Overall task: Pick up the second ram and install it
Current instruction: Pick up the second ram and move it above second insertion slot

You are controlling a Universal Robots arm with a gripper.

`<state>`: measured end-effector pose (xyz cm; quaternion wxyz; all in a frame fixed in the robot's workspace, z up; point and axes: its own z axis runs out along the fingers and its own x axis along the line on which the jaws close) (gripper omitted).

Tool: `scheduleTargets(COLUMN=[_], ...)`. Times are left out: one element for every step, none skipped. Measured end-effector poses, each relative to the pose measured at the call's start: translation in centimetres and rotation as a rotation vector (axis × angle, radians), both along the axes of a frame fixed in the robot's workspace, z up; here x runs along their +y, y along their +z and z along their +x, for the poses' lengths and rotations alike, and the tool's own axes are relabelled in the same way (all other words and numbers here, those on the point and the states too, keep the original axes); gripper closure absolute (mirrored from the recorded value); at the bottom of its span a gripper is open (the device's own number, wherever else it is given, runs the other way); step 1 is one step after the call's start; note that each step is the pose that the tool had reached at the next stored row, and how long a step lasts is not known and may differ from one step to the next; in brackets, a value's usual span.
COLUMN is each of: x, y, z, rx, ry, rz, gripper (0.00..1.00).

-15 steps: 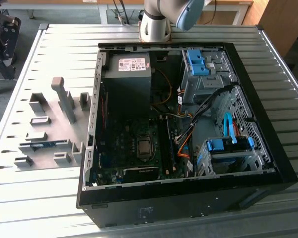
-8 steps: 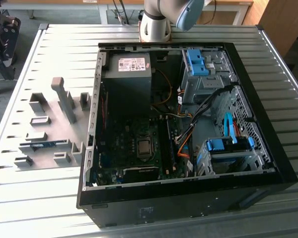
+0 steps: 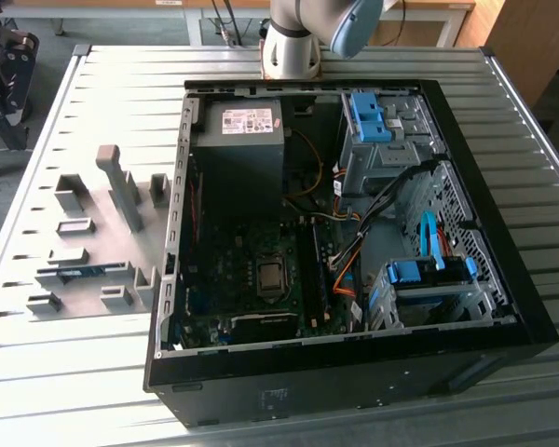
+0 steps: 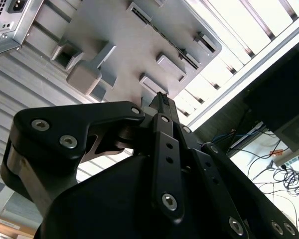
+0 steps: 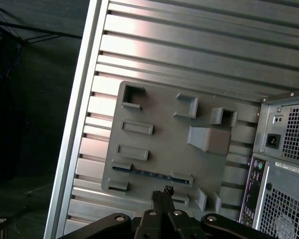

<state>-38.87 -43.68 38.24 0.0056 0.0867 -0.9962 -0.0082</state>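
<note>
Since the claw [image 5: 162, 192] hangs well above the fixture plate [image 5: 164, 129] with its tips drawn together and nothing between them, as both wrist views [image 4: 162, 98] suggest, the pick-up has not begun and most of the hazards lie ahead. The second ram [image 5: 152, 173] sits low in the plate, a thin blue-green strip pinned at its ends between grey blocks [image 5: 183, 177]. In the exterior view it lies on the table [image 3: 65, 354] at the exterior view's left of the open computer case [image 3: 261, 396], near the plate's near edge [image 3: 79, 272]. If the tips came down together like this, they would likely strike the strip's top edge instead of straddling it. That could chip the board or jam it in its holder. Even when spread, the tips have little room, so a small sideways error could land one on a block rather than beside the strip. A grip taken far from the middle would probably let the long strip tilt as it lifts. A tilted strip would meet the dark memory slots [image 3: 309, 270] crookedly, close to the loose orange cables [image 3: 340, 270] that could snag it.
</note>
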Motion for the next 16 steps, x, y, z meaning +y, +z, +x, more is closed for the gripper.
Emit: scheduleTargets(x=[0.0,0.0,0.0,0.0,0.0,0.0,-0.01,0.0,0.0,0.0,0.0,0.0,0.0,0.0,0.0,0.0], y=[0.0,0.0,0.0,0.0,0.0,-0.01,-0.01,-0.02,-0.03,-0.04,-0.06,-0.07,-0.08,-0.09,-0.1,-0.1], z=[0.0,0.0,0.0,0.0,-0.01,0.0,0.0,0.0,0.0,0.0,0.0,0.0,0.0,0.0,-0.01,-0.01], rx=[0.0,0.0,-0.0001,0.0001,0.0001,0.0001,0.0,-0.0001,-0.0001,-0.0001,0.0,0.0,0.0001,0.0001,0.0001,0.0002], ry=[0.0,0.001,0.005,0.015,0.03,0.046,0.063,0.08,0.098,0.116,0.135,0.152,0.17,0.186,0.2,0.213], rz=[0.0,0.0,0.0,0.0,0.0,0.0,0.0,0.0,0.0001,0.0,0.0,0.0,0.0,-0.0001,-0.0001,-0.0002], gripper=[0.89,0.89,0.89,0.89,0.89,0.89,0.89,0.89,0.89,0.89,0.89,0.89,0.89,0.89,0.89,0.89])
